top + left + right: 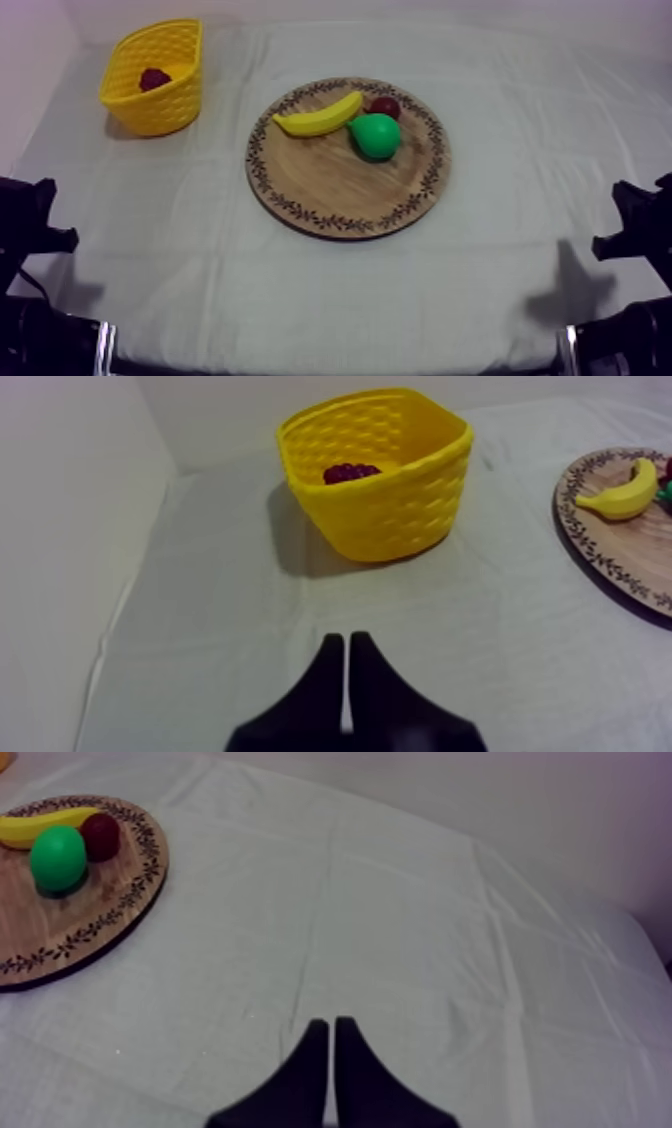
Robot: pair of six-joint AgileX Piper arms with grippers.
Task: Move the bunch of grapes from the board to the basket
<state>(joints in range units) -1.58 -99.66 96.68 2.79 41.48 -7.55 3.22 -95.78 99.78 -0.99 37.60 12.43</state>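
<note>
Left arm (28, 228): at rest, low at the table's left edge, well apart from the fruit.
Left gripper (346, 639): fingers pressed together into a narrow wedge, holding nothing; it sits low over the cloth (200, 265) and points at the yellow basket (400, 511).
Right arm (640, 228): at rest, low at the table's right edge.
Right gripper (329, 1022): fingers closed together, holding nothing; bare cloth lies just ahead of it.
Bunch of grapes (350, 472): dark red, lying inside the yellow basket, straight ahead of the left gripper and well apart from it.
Wooden board (340, 190): ahead and to the right of the left gripper, ahead and to the left of the right gripper.
Banana (320, 117): on the board, touching the pear (376, 135).
Small red fruit (386, 105): on the board, just behind the pear, on the side away from both grippers.
</note>
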